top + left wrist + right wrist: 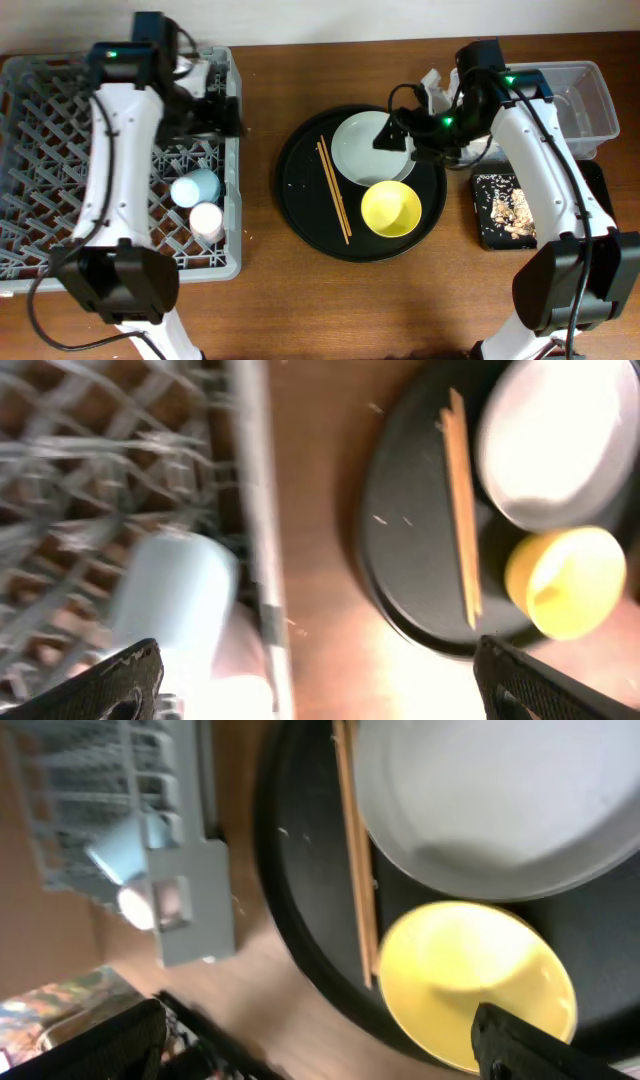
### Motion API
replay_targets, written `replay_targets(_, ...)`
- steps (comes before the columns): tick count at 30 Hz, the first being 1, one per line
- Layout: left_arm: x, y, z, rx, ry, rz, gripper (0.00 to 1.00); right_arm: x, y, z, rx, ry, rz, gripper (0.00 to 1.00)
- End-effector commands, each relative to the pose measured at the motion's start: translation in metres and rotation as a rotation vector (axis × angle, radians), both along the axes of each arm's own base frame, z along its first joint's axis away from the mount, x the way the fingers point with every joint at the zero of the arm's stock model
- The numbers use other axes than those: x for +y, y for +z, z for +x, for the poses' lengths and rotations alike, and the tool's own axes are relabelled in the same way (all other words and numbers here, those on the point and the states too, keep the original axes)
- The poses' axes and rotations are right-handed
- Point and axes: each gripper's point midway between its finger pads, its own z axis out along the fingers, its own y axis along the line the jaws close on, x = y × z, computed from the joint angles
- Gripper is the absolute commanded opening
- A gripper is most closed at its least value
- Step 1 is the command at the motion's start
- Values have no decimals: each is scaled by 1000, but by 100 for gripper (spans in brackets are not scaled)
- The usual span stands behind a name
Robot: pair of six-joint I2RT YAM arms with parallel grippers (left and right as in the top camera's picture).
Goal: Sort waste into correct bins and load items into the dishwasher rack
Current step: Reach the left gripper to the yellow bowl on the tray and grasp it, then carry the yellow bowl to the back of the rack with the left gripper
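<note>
Chopsticks (333, 190) lie as a close pair on the round black tray (300, 215). Their long axis runs mostly far to near, with the near ends leaning slightly right. They are thin, straight, pale wood on the tray's smooth dark surface. Just to their right you have the pale grey-green plate (355, 150) at the far side, round and glossy. Nearer sits the yellow bowl (391, 209), round and open upward.

Your right gripper (408, 140) hangs over the plate's right part with its jaws spread wide and nothing between them. Your left gripper (318, 685) is over the right side of the grey dishwasher rack (120, 268), a square plastic crate with a lattice floor. Its jaws are equally wide and hold nothing.

In the rack's near right part, the blue cup (196, 187) and pink cup (207, 222) sit just beside each other. Right of the round tray, the shallow black rectangular tray (482, 235) holds beige food scraps (510, 205). The clear tub (590, 95) stands beyond it.
</note>
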Motion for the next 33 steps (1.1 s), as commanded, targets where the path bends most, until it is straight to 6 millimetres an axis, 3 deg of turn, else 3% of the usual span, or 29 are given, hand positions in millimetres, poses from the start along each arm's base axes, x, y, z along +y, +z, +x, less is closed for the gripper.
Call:
replay_targets(1, -45, 5, -16, 25, -108, -49, 99, -18, -4, -8, -9, 7, -123, 98)
replay_targets(5, -81, 4, -32, 44, -205, -40, 98, -35, 10, -12, -4, -76, -129, 98)
replay_targets(12, -134, 0, -42, 13, -300, -53, 95, -103, 52, -14, -105, -289, -126, 98)
replay_targets(16, -166, -13, -51, 1, -376, -58, 95, -141, 56, -19, -94, -400, -131, 98)
replay_targets(19, -197, -34, -61, -5, -451, -60, 91, -161, 54, -27, -57, -461, -131, 99)
replay_targets(23, -230, -81, -71, 3, -450, -12, 89, -169, 53, -31, -44, -479, -133, 99)
replay_targets(28, -270, -113, -79, -12, -488, -6, 74, -169, 52, -33, -45, -465, -138, 99)
replay_targets(33, -276, -151, -75, -45, -402, 154, 74, -168, 51, -36, -35, -457, -138, 98)
